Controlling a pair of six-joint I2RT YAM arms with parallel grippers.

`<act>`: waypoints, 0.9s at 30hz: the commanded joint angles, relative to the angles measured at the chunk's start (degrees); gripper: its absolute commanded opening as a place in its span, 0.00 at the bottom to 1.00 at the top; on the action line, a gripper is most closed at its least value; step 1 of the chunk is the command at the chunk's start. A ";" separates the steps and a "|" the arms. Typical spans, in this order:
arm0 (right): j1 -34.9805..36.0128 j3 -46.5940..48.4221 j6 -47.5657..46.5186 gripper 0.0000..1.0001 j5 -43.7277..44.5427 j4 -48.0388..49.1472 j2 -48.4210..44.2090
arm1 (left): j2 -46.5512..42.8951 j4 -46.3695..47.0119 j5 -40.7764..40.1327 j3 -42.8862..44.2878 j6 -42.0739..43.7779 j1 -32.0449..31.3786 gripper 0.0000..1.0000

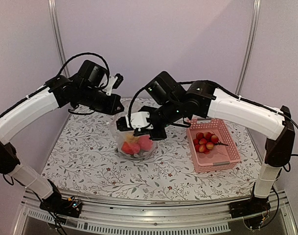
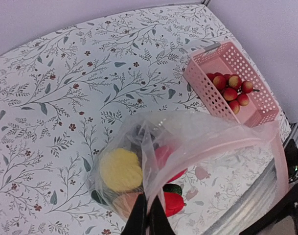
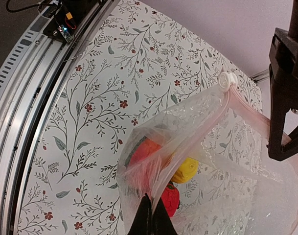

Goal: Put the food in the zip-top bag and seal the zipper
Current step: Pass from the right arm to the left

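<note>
The clear zip-top bag (image 1: 134, 142) stands on the table, held up at its mouth by both grippers. Inside lie yellow food (image 2: 120, 169), red food (image 2: 172, 203), a dark green piece (image 2: 172, 188) and an orange-red piece (image 3: 149, 154). My left gripper (image 2: 149, 220) is shut on the bag's mouth edge; it also shows in the top view (image 1: 118, 111). My right gripper (image 3: 152, 218) is shut on the opposite edge (image 1: 155, 133). The pinkish zipper (image 3: 191, 150) is open, with a white slider (image 3: 228, 80) at its end. Cherry tomatoes (image 1: 205, 142) lie in the pink basket.
The pink slotted basket (image 1: 212, 166) stands right of the bag, near the table's right edge; it also shows in the left wrist view (image 2: 202, 73). A metal rail (image 3: 26, 88) runs along the table's near edge. Walls close the back.
</note>
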 commanded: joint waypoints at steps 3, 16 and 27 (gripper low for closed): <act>-0.68 -0.17 1.92 0.06 -2.34 -0.18 -2.99 | 2.86 -0.17 -0.35 3.02 1.71 -0.32 0.00; -17.87 -10.68 10.74 0.41 -20.61 -5.85 -18.07 | 2.73 2.86 -1.49 1.67 1.08 -0.36 0.00; -47.61 -33.97 9.56 0.42 -28.38 -6.41 -29.97 | 2.17 4.62 -2.09 0.87 0.91 -0.36 0.00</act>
